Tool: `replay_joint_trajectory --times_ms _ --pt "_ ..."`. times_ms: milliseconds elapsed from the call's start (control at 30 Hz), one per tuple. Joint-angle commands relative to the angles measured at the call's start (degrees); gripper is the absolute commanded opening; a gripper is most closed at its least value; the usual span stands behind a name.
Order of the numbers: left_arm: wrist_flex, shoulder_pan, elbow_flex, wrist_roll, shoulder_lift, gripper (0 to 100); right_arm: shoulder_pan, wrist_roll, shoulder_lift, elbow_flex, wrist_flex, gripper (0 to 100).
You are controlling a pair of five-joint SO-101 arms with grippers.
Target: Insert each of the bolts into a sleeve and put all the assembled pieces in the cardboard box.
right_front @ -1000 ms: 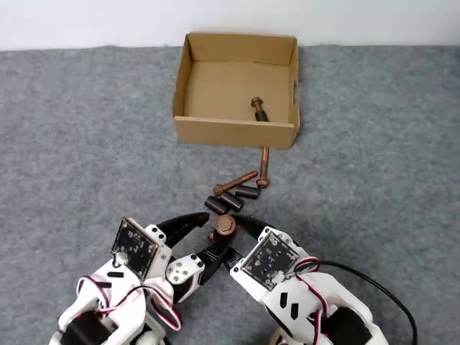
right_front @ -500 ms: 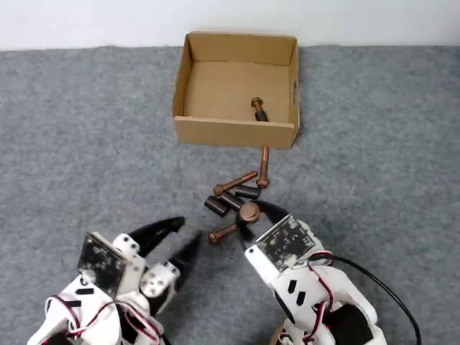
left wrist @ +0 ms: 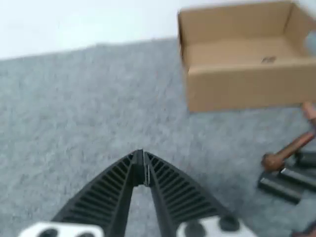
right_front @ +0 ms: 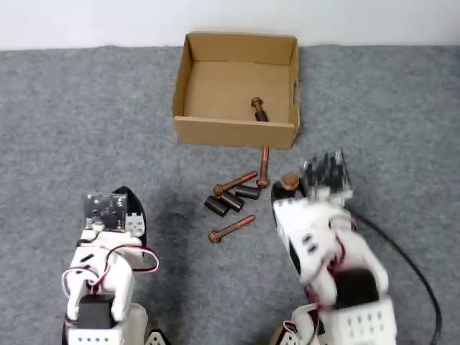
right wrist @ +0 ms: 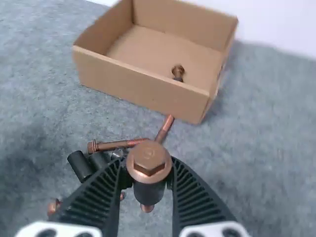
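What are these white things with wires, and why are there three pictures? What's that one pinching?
They are two small robot arms, each ending in a black claw called a gripper. One picture looks down from above the table; the other two come from a camera on each arm's wrist. The right gripper pinches a copper bolt pushed into a dark sleeve. The left gripper is shut and holds nothing. On the table lie three loose bolts, some dark sleeves and a cardboard box with one finished piece inside.

A cardboard box (right_front: 237, 134) sits on the grey-carpeted table (right_front: 86, 129), with three loose bolts (right_front: 236, 182) and dark sleeves (right_front: 215, 206) clustered near its front.
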Motion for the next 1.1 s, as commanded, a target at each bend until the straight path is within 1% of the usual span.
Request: replay_joint_trajectory --times_ms 0,133,233,300,467,533,667,867,1000,1067 --pt "-3.5 -0.6 4.0 -1.7 -0.6 0 1.5 -4.9 15.3 -13.7 -2.8 0.9" --pt "-2.6 -0.9 4.8 -1.4 -0.5 0 2.9 -7.6 30.7 -25.8 -7.8 0.9" --pt "-2.5 -0.6 4.8 -1.3 -0.3 0 3.2 -7.7 41.9 -34.9 -12.3 0.9" --pt "-1.0 -0.5 4.8 -0.8 -0.3 0 3.2 -7.7 49.5 -41.1 -15.3 0.9" --pt "5.0 -0.8 4.8 4.4 -0.5 0 3.2 -7.4 67.9 -55.8 -20.4 0.9" --pt "3.7 -1.3 4.8 6.0 -0.3 0 3.2 -7.4 75.1 -61.9 -21.1 0.9" --pt "3.5 -2.1 4.8 8.7 -0.3 0 3.0 -7.4 89.0 -74.4 -21.1 0.9" --pt "5.6 -2.1 4.8 9.0 -0.3 0 2.9 -7.3 106.9 -90.4 -19.8 0.9" --pt "5.6 -2.1 4.8 9.0 -0.3 0 1.6 -7.3 114.8 -98.9 -13.1 0.9" --pt "5.6 -2.1 4.8 9.0 -0.3 0 0.8 -5.8 118.0 -102.5 -9.4 1.2"
